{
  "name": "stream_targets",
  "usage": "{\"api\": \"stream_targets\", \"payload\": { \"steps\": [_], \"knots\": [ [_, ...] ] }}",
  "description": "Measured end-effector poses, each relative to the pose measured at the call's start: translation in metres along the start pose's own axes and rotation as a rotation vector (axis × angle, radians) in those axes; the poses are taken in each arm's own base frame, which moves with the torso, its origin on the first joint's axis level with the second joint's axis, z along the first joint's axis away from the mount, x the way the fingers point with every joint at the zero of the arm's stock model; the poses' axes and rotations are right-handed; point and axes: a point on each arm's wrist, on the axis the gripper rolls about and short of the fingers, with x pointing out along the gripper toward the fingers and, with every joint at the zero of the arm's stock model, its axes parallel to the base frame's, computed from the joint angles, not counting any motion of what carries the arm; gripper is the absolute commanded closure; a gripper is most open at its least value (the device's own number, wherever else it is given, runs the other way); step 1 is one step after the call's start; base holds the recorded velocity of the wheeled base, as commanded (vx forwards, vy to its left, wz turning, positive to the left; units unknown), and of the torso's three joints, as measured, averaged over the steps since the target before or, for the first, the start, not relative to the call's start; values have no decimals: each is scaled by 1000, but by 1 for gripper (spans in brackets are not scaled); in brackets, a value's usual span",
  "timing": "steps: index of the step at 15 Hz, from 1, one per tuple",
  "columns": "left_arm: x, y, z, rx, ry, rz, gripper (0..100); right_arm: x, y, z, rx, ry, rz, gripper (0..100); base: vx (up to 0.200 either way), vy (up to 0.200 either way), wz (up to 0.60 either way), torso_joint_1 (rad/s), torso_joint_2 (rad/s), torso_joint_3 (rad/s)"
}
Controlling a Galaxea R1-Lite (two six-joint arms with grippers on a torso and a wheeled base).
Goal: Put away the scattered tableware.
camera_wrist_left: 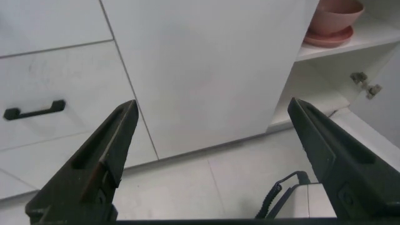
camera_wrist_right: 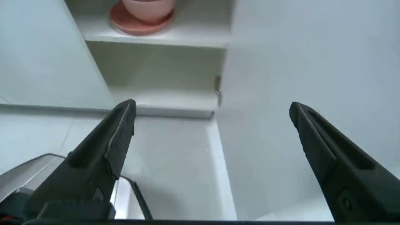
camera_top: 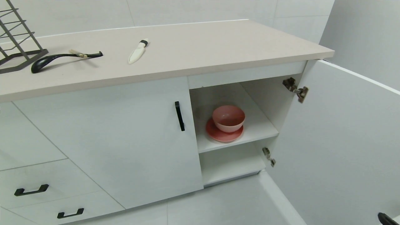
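A pink bowl (camera_top: 228,118) sits on a red plate (camera_top: 223,135) on the upper shelf of the open cabinet (camera_top: 262,131). A black ladle (camera_top: 56,59) and a white knife (camera_top: 137,51) with a black band lie on the countertop (camera_top: 193,47). My left gripper (camera_wrist_left: 212,119) is open, low before the shut cabinet door, with the bowl (camera_wrist_left: 334,15) and plate (camera_wrist_left: 328,40) off to one side. My right gripper (camera_wrist_right: 212,122) is open too, facing the cabinet's lower shelf below the bowl (camera_wrist_right: 147,9) and plate (camera_wrist_right: 140,24). Nothing sits between either pair of fingers.
The cabinet's right door (camera_top: 340,140) stands swung wide open. The left door (camera_top: 125,140) with a black handle (camera_top: 179,116) is shut. Drawers (camera_top: 37,184) with black handles are at the lower left. A dark wire rack (camera_top: 15,37) stands on the counter's far left.
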Motion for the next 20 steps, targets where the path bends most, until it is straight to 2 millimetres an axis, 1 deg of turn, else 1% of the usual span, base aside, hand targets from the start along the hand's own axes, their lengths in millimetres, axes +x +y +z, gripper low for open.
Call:
{"api": "stream_targets", "payload": {
  "steps": [1, 2, 3, 4, 7, 10, 20],
  "knots": [
    [0, 0, 0, 2, 0, -1, 0, -13, 0, -9, 21, 2, -47, 0, 0, -200, 0, 2, -2, 2],
    [0, 0, 0, 1, 0, 0, 0, -24, 2, -26, 51, 60, -108, 0, 0, 0, 0, 0, 0, 0],
    [0, 0, 0, -1, 0, 0, 0, -33, 4, -37, 76, 83, -159, 0, 0, 0, 0, 0, 0, 0],
    [0, 0, 0, -2, 0, 0, 0, -39, 5, -42, 94, 59, -199, 0, 0, 0, 0, 0, 0, 0],
    [0, 0, 0, -1, 0, 0, 0, -47, 8, -46, 102, -28, -245, 0, 0, 0, 0, 0, 0, 0],
    [0, 0, 0, 0, 0, 0, 0, -49, 9, -47, 86, -55, -252, 0, 0, 0, 0, 0, 0, 0],
    [0, 0, 0, 7, 2, -1, 0, -50, 9, -47, 83, -63, -253, 0, -200, -200, 0, 3, 3, 1]
  ]
}}
